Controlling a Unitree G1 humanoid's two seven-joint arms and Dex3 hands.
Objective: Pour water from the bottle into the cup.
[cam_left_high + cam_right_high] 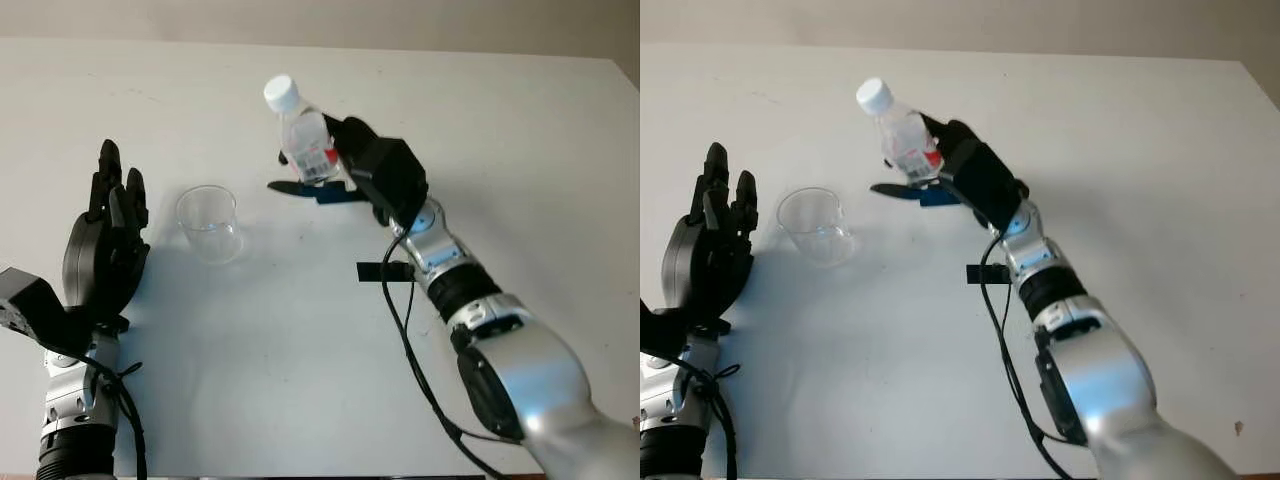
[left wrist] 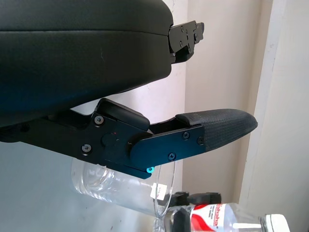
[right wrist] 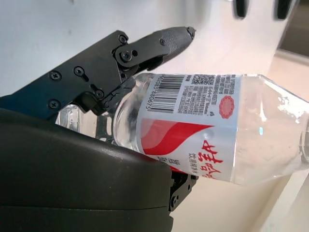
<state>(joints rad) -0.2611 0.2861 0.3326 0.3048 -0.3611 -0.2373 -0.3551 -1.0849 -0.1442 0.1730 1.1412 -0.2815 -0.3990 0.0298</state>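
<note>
The right hand was wrapped around the bottle and held it up above the white surface. Its black fingers hugged the lower part of the bottle, over the red and white label. The bottle was clear and leaned a little toward the left side of the scene. Its white cap was on top, and it was still screwed on. From the right wrist view, the label with its bar code sat right against the hand.

The cup stood upright on the surface, near the bottle but not touching it. It was clear plastic. I could not tell if any water was in it.

The left hand was open and held nothing. It was just beside the cup, on the far side from the bottle, with its fingers pointing away from the robot. From the left wrist view, the cup lay past one black finger, and the bottle showed further off.

A black cable ran along the right arm.
</note>
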